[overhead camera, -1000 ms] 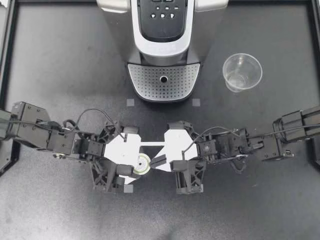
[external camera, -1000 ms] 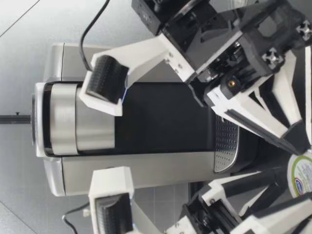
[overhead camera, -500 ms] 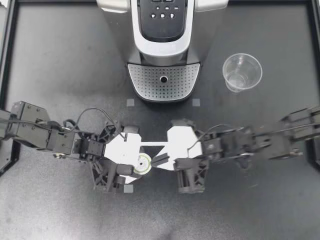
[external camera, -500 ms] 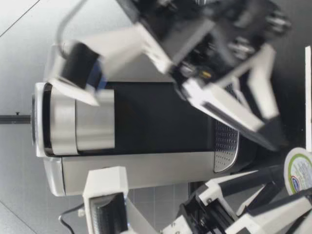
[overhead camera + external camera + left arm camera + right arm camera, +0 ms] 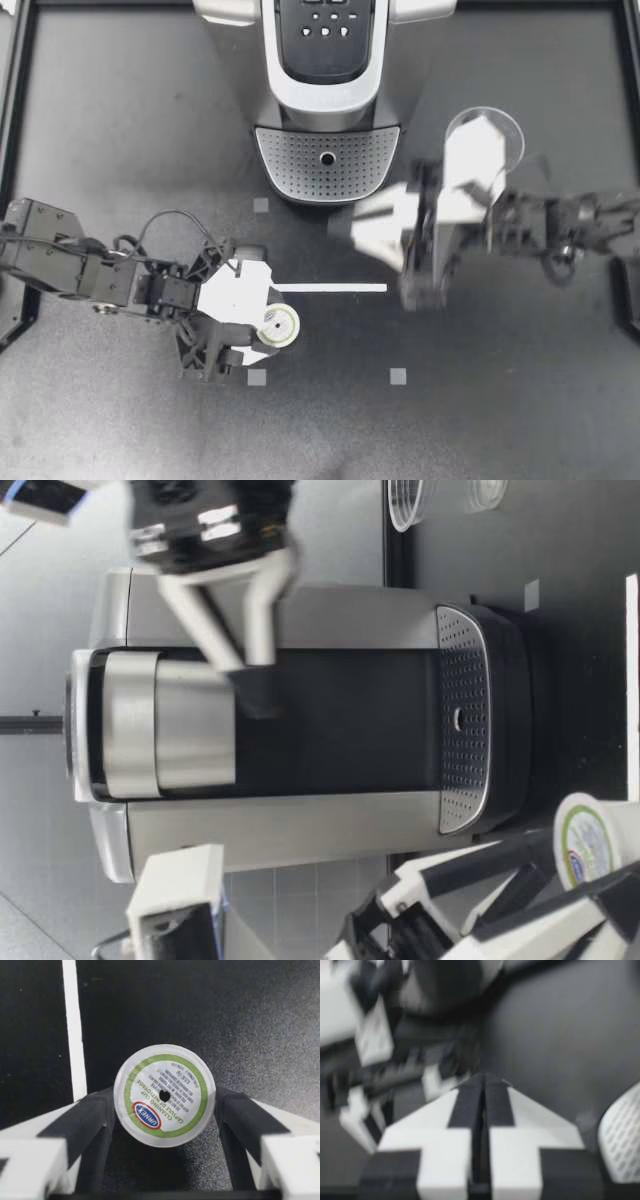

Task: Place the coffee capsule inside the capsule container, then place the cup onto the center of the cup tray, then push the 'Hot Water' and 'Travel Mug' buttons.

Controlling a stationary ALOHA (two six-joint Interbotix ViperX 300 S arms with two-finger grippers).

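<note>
- The work surface is a dark, faintly speckled table [image 5: 120,150] edged by a black frame [image 5: 14,100].
- A white tape strip [image 5: 330,288] and small grey square markers [image 5: 398,377] lie on the table.
- Behind the table, the low view shows a pale grey background with tile-like seams [image 5: 300,880].
- The coffee machine [image 5: 325,90] stands at the far middle of the table. Its perforated cup tray [image 5: 327,165] faces the arms.
- The coffee capsule [image 5: 277,326] is in the left gripper [image 5: 270,328]. It sits just beside the left end of the tape strip and well apart from the machine.
- The capsule's foil lid, with a green ring and a small hole at its centre, is uppermost and faces the left wrist camera squarely.
- In the low view the capsule's body runs down from the lid toward the table, so its axis is roughly upright with a slight tilt. I cannot tell whether its base touches the table.
- The left gripper's dark fingers [image 5: 95,1115] press the capsule from two opposite sides, clamped just under the lid's rim.
- The right gripper [image 5: 385,232] hangs high above the table, in front of the machine, between the cup tray and the cup. Its pads are pressed together with nothing between them.
- The clear plastic cup [image 5: 508,135] stands mouth up on the table to the right of the machine, apart from the cup tray. The right arm partly covers it in the top view.
</note>
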